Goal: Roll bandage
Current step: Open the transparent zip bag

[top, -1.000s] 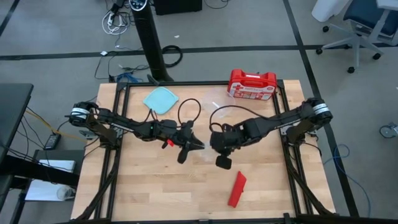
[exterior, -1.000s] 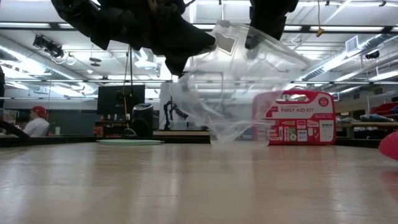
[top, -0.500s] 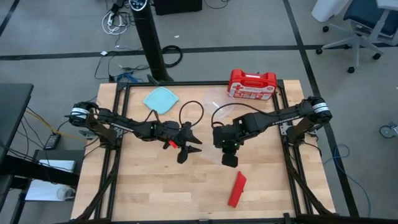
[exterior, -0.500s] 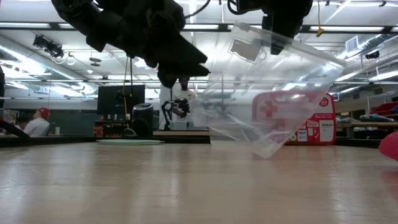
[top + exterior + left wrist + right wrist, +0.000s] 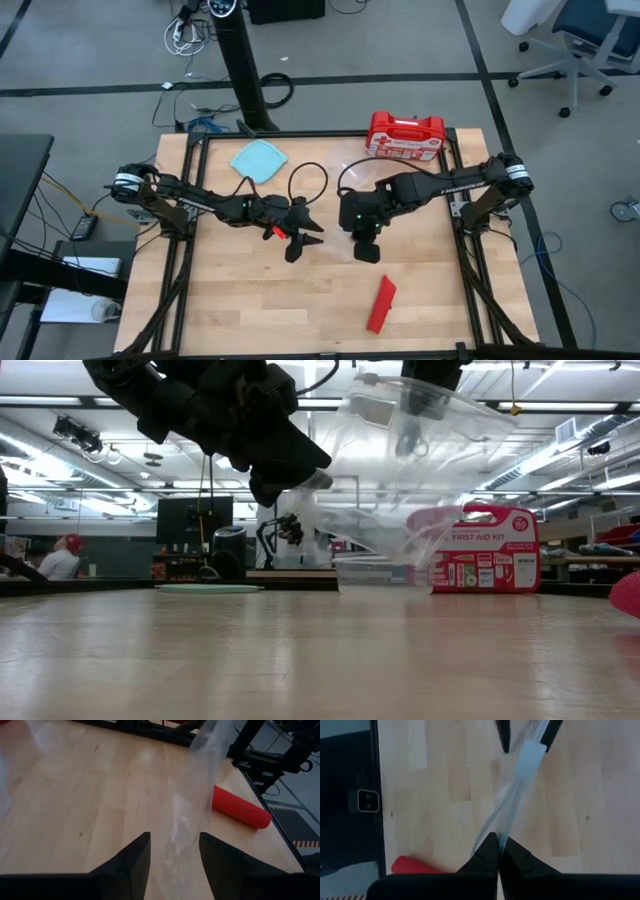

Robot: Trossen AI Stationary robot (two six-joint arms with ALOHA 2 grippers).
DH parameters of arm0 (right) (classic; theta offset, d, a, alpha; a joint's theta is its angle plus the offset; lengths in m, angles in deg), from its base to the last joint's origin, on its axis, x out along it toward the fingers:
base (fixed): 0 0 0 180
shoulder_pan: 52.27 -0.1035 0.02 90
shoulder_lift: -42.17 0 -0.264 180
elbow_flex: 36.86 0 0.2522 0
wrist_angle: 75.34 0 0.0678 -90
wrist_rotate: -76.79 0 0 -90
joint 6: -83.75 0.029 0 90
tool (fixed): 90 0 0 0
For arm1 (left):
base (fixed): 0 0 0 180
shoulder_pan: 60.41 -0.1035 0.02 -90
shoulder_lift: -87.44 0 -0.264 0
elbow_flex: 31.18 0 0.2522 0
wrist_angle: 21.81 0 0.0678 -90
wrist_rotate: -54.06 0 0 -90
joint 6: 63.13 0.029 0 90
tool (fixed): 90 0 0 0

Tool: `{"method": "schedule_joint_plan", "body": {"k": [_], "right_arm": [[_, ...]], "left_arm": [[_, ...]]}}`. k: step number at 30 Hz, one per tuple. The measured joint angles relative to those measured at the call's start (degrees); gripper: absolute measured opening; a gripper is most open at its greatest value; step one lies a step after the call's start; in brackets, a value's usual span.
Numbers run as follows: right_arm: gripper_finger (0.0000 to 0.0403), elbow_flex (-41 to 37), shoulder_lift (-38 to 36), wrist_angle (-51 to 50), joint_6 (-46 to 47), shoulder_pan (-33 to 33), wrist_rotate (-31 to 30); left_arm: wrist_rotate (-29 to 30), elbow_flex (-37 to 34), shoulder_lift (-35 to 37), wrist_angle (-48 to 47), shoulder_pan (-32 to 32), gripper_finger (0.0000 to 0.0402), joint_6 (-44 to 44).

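Observation:
The bandage (image 5: 381, 304) lies as a red roll on the wood near the front right, apart from both grippers; the left wrist view shows the roll (image 5: 240, 810) too. A clear plastic bag (image 5: 420, 480) hangs mid-table from my right gripper (image 5: 365, 248), which is shut on it. My left gripper (image 5: 303, 238) stands open just to the left. In its own view a strip of the bag (image 5: 187, 830) hangs between its fingers; whether it touches them I cannot tell. My right gripper pinches the bag's upper edge (image 5: 496, 832) between its two shut fingers, close to a white label (image 5: 530, 757). The fingers point down from above. The bag hangs slack below them; whether its lower end (image 5: 385, 575) reaches the table I cannot tell.
A red first-aid case (image 5: 404, 136) stands at the far right edge and a pale teal plate (image 5: 258, 160) lies at the far left. Black frame rails (image 5: 185, 260) run along both sides. Bare wood lies toward the near edge. A person (image 5: 60, 555) sits far behind.
My left gripper has opened and let go of the clear bag, moving down a little. The bag, stretched between both grippers before, has swung toward the right gripper and now hangs from it alone. The red roll has not moved.

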Motion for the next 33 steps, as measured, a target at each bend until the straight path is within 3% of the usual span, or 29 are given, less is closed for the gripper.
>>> {"method": "schedule_joint_plan", "body": {"k": [5,10,12,19,25,33], "right_arm": [[0.0001,0.3,0.0,-0.2,0.0,0.9,0.8],[0.0001,0.3,0.0,0.0,-0.1,1.5,1.3],[0.0003,0.3,0.0,0.2,-0.1,1.7,1.2],[0.0018,0.3,0.0,1.4,-0.1,1.9,1.2],[0.0022,0.4,0.0,1.9,-0.1,1.9,0.1],[0.0029,0.4,-0.2,2.0,-1.0,1.7,0.2]], "left_arm": [[0.0,0.0,0.0,-0.1,0.1,0.0134,0.1],[-1.7,0.0,0.0,-0.2,0.1,0.0031,1.7],[-1.8,0.0,0.0,-0.2,0.1,0.0010,1.7],[2.3,0.0,-0.2,1.7,0.5,0.0002,2.6],[6.3,0.0,-0.9,10.8,3.2,0.0001,6.4],[10.0,0.0,-6.6,16.6,6.1,0.0000,7.8]]}}
